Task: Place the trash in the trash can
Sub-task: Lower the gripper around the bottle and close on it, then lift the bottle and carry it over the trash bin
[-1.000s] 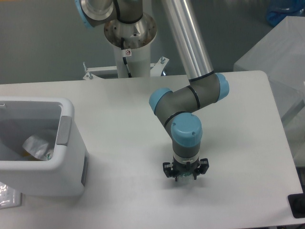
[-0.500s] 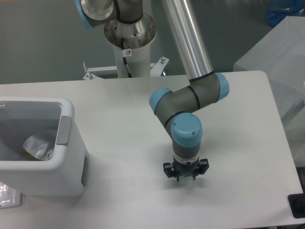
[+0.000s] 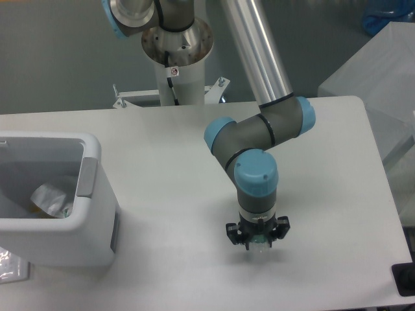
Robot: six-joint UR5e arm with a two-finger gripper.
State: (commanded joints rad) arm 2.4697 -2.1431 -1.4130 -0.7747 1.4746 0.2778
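My gripper [image 3: 258, 241] points straight down at the table in the right middle, low over the surface. Its black knuckles are spread to both sides, so it looks open. A small clear piece of the trash, the bottle [image 3: 259, 244], shows between the fingers under the wrist; most of it is hidden by the gripper. The trash can [image 3: 91, 194] is a boxy white bin with a grey panel on its right side, at the left edge of the picture, far from the gripper. A crumpled clear wrapper [image 3: 52, 199] lies inside it.
The robot's white base column [image 3: 175, 71] stands at the back of the table. A clear plastic piece [image 3: 10, 267] lies at the front left beside the bin. The table's right edge runs about 170 px right of the gripper.
The wrist and gripper have shifted slightly right and lower in the frame. The green bit seen under the gripper a second ago still shows.
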